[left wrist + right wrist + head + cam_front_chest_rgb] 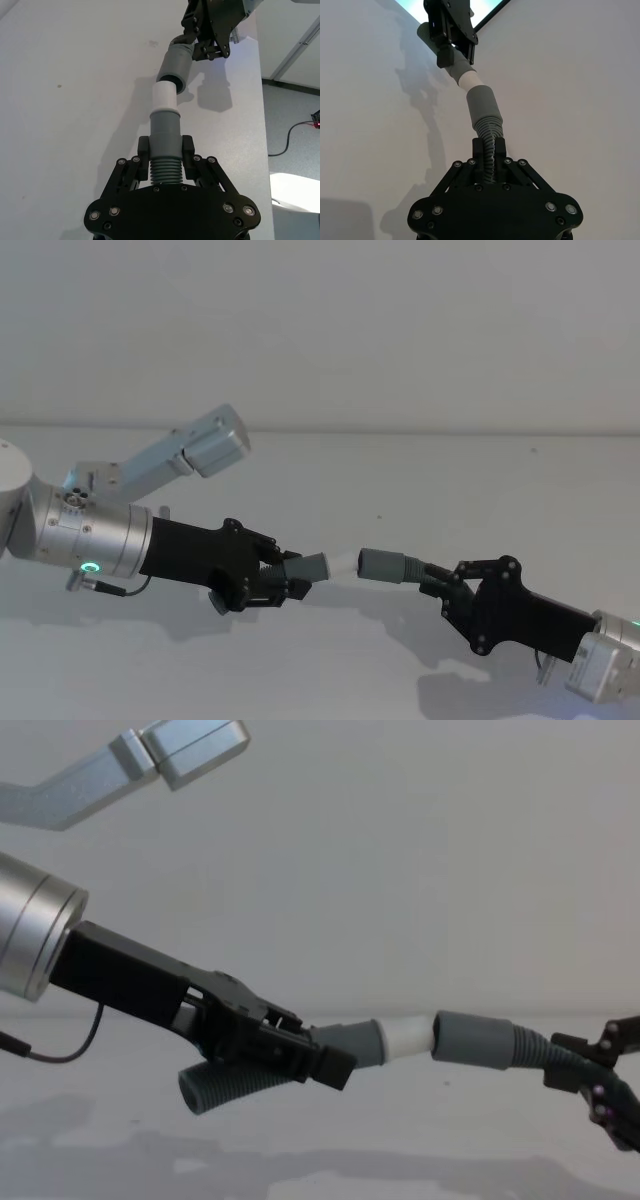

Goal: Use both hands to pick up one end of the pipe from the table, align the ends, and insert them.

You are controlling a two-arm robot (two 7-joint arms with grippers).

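Observation:
Both pieces of the pipe are held above the table point(470, 490). My left gripper point(285, 578) point(165, 149) point(318, 1055) is shut on the short piece's grey cuff point(312, 567), at its rear end where the ribs begin. The white tip point(342, 564) point(164, 96) point(408, 1035) points right. My right gripper point(437, 580) point(487, 150) is shut on the long piece's ribbed hose point(490, 131). The long piece's socket cuff point(381, 565) point(175, 65) point(472, 1038) faces the tip. The tip's end sits at the socket's mouth at a slight angle, with most of the white showing.
A silver link of my left arm point(200, 450) point(170, 745) rises behind the left gripper. The short piece's plain ribbed end point(212, 1086) hangs under that gripper. In the left wrist view the table's edge point(263, 115) runs beside a floor with a cable.

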